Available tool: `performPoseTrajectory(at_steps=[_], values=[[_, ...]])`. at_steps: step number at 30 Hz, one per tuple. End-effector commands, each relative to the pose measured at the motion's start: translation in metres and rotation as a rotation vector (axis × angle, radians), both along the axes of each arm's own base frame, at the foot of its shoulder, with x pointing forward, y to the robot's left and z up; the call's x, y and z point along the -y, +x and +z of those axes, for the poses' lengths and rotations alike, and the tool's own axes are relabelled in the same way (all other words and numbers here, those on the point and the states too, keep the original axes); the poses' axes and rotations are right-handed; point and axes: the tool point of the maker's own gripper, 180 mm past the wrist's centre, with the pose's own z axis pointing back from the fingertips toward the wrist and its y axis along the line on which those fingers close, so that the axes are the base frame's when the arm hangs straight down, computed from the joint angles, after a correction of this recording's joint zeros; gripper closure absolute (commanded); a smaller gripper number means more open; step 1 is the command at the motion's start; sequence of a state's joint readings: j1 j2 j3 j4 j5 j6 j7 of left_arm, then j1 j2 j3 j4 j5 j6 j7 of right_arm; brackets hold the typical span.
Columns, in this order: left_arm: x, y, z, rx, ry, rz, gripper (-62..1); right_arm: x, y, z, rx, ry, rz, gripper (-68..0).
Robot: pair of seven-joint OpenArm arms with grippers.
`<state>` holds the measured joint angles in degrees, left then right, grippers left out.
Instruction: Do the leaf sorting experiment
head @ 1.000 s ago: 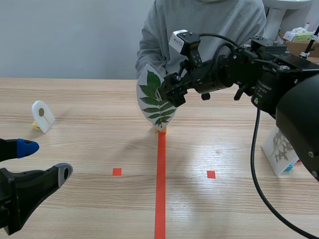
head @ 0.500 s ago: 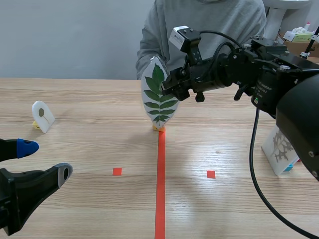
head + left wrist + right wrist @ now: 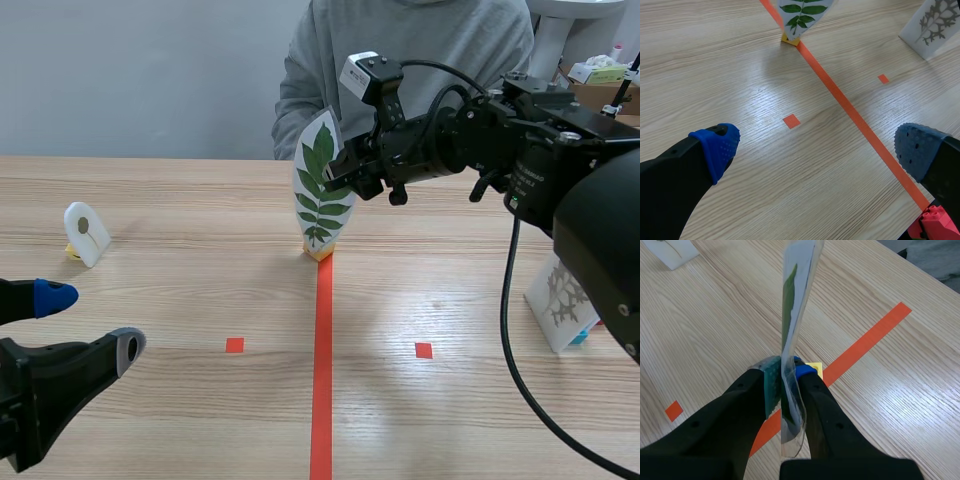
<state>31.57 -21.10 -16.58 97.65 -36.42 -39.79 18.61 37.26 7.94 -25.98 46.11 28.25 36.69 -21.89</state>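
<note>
- Over the last second I turn the leaf card (image 3: 322, 180) from a leaning, broad-faced pose to nearly upright. Its foot now sits partway along the tape line (image 3: 322, 380).
- Nearest me, my left gripper (image 3: 88, 322) hangs spread wide over the table (image 3: 180, 200) with nothing in it. It is well apart from the card, so it cannot catch anything that falls.
- My right gripper (image 3: 787, 377) is closed on the card, both pads pressing flat against its glossy faces. The sheet is thin and slick, and I judge it could pivot or slide between the pads if I swing fast.
- The card's tip meets the small yellow base (image 3: 320, 257). I cannot tell whether that base is off the wood. If it drags, the card could bend or pull out of my pinch, and if it fits loosely, it may drop off partway.
- Out to my right stands the branching-leaf card (image 3: 565, 305). My bulky arm passes near it, so a careless sweep that way could knock it over.
- Far to my left stands the round-leaf card (image 3: 85, 233). Taking my leaf to the wrong sample would spoil the sort.
- Farthest off, the person (image 3: 400, 50) sits just behind the card, so I should not push it forward.
</note>
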Motion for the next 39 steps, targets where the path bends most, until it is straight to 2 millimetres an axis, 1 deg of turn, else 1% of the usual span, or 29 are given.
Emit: performPoseTrajectory(at_steps=[1, 3, 5, 8, 12, 17, 21, 27, 32, 36, 39], values=[[0.004, 0.003, 0.011, 0.036, -0.023, -0.001, -62.3, 0.000, 0.013, 0.027, 0.062, 0.043, -0.013, -1.1], [0.004, 0.003, 0.011, 0.036, -0.023, -0.001, -62.3, 0.008, 0.020, 0.033, 0.068, 0.050, -0.056, -1.1], [0.004, 0.003, 0.011, 0.036, -0.023, -0.001, -62.3, 0.025, 0.031, 0.039, 0.067, 0.051, -0.141, -1.1], [0.004, 0.003, 0.011, 0.036, -0.023, -0.001, -62.3, 0.055, 0.044, 0.051, 0.067, 0.061, -0.262, -1.1], [0.004, 0.003, 0.011, 0.037, -0.023, -0.001, -62.3, 0.098, 0.055, 0.062, 0.067, 0.065, -0.401, -1.1], [0.004, 0.003, 0.011, 0.037, -0.023, -0.001, -62.3, 0.149, 0.059, 0.061, 0.044, 0.054, -0.547, -1.1], [0.004, 0.003, 0.011, 0.037, -0.024, -0.001, -62.3, 0.185, 0.052, 0.050, 0.014, 0.039, -0.649, -1.1], [0.004, 0.003, 0.011, 0.037, -0.024, -0.001, -62.3, 0.235, 0.033, 0.032, -0.023, 0.027, -0.792, -1.1], [0.004, 0.003, 0.011, 0.037, -0.024, -0.001, -62.3, 0.270, 0.014, 0.016, -0.054, 0.018, -0.887, -1.1], [0.004, 0.004, 0.012, 0.039, -0.025, 0.000, -62.3, 0.285, 0.005, 0.009, -0.062, 0.010, -0.921, -1.1], [0.004, 0.004, 0.012, 0.040, -0.026, 0.000, -62.3, 0.288, 0.003, 0.008, -0.058, 0.007, -0.926, -1.1]])
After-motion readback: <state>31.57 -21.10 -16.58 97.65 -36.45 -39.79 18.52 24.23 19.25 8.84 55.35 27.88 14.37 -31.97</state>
